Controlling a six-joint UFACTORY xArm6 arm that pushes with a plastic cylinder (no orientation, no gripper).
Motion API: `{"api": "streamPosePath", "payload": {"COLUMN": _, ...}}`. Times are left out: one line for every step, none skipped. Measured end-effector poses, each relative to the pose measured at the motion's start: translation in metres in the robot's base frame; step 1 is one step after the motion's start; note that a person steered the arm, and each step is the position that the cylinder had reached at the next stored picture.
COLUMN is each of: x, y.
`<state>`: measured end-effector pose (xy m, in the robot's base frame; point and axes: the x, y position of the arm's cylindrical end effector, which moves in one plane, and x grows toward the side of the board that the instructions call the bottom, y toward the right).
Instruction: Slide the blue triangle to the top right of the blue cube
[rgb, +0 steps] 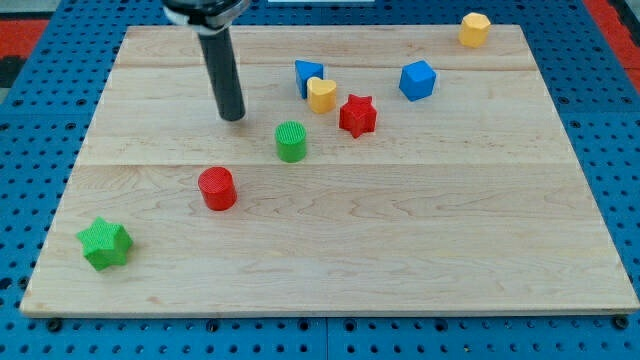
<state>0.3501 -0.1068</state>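
Note:
The blue triangle (307, 75) lies in the upper middle of the wooden board (400, 250), touching the yellow heart (321, 95) just below and to its right. The blue cube (418, 80) sits to the triangle's right, well apart from it. My tip (233, 116) rests on the board to the left of the blue triangle and a little lower, with a clear gap between them. The rod rises from the tip toward the view's top.
A red star (357, 115) sits right of the yellow heart. A green cylinder (291, 141) and a red cylinder (216, 188) lie below my tip. A green star (105, 243) is at bottom left, a yellow block (474, 29) at top right.

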Motion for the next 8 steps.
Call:
{"api": "streamPosePath", "payload": {"x": -0.031, "y": 0.05}}
{"api": "streamPosePath", "payload": {"x": -0.06, "y": 0.101}}
{"api": "streamPosePath", "payload": {"x": -0.071, "y": 0.104}}
{"api": "streamPosePath", "payload": {"x": -0.076, "y": 0.108}}
{"api": "streamPosePath", "payload": {"x": -0.082, "y": 0.145}}
{"api": "streamPosePath", "payload": {"x": -0.088, "y": 0.155}}
{"api": "streamPosePath", "payload": {"x": -0.099, "y": 0.136}}
{"api": "streamPosePath", "payload": {"x": -0.094, "y": 0.182}}
